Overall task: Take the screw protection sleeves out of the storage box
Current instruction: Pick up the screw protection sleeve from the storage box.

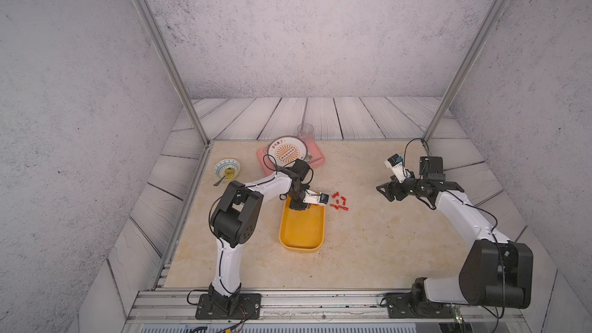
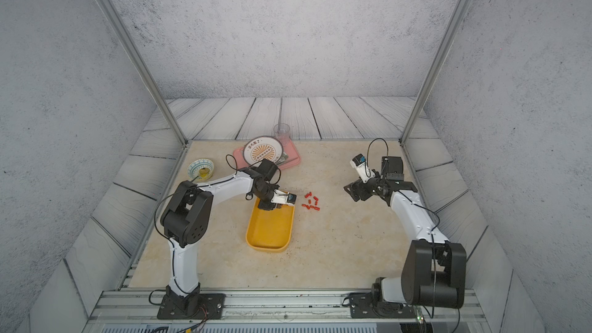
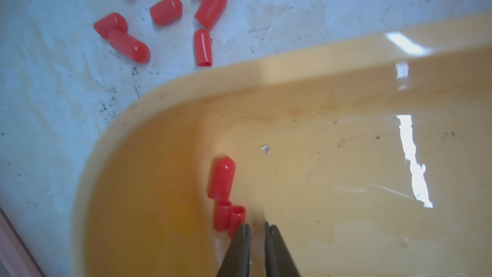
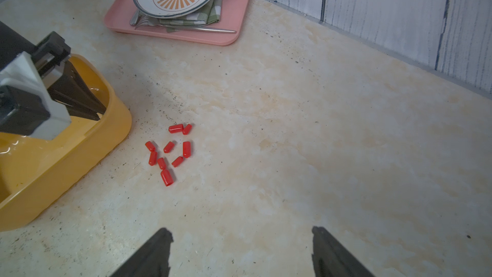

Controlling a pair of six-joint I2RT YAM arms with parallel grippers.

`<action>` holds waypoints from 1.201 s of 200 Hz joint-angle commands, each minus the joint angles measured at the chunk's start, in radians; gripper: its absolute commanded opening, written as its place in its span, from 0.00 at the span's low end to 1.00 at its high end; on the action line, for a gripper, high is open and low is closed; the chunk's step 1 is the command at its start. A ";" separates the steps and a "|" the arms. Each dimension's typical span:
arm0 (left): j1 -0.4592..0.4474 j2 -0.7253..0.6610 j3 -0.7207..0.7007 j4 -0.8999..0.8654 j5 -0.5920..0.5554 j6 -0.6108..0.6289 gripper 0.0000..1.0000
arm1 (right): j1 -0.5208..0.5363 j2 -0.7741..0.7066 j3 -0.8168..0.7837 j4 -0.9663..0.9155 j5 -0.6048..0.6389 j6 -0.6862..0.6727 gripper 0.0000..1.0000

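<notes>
Looking pretty far along here: nine of the little red sleeves (image 4: 168, 147) are lying in a loose bunch on the surface (image 4: 292, 129), just beside the yellow box (image 1: 302, 229), at roughly 2 o'clock from its middle in both top views. Three more sleeves (image 3: 221, 178) are sitting inside the box, huddling against the wall in the corner at its 12 o'clock end, on the side nearest that bunch. The left fingers (image 3: 238, 251) are reaching down into that corner, standing narrow with only a slim gap and nothing between them, one tip right against the nearest sleeve. The right fingers (image 4: 149, 257) are hanging wide apart and empty over bare surface out at 3 o'clock, well apart from everything. So I'm guessing three picks are remaining, and that wall is probably making them fiddly.
</notes>
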State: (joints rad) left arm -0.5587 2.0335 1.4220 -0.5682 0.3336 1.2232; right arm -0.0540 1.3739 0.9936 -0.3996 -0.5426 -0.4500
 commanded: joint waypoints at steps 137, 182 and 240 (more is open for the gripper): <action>-0.003 0.077 0.027 -0.053 -0.042 0.060 0.18 | -0.006 -0.043 -0.001 -0.013 -0.022 -0.010 0.85; -0.003 0.065 0.026 -0.077 -0.042 0.068 0.12 | -0.006 -0.042 -0.001 -0.013 -0.019 -0.011 0.85; -0.003 0.027 0.040 -0.101 -0.027 0.037 0.06 | -0.006 -0.044 -0.001 -0.012 -0.019 -0.013 0.85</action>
State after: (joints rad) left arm -0.5587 2.0689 1.4532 -0.5949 0.3065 1.2778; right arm -0.0559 1.3685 0.9936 -0.4000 -0.5468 -0.4538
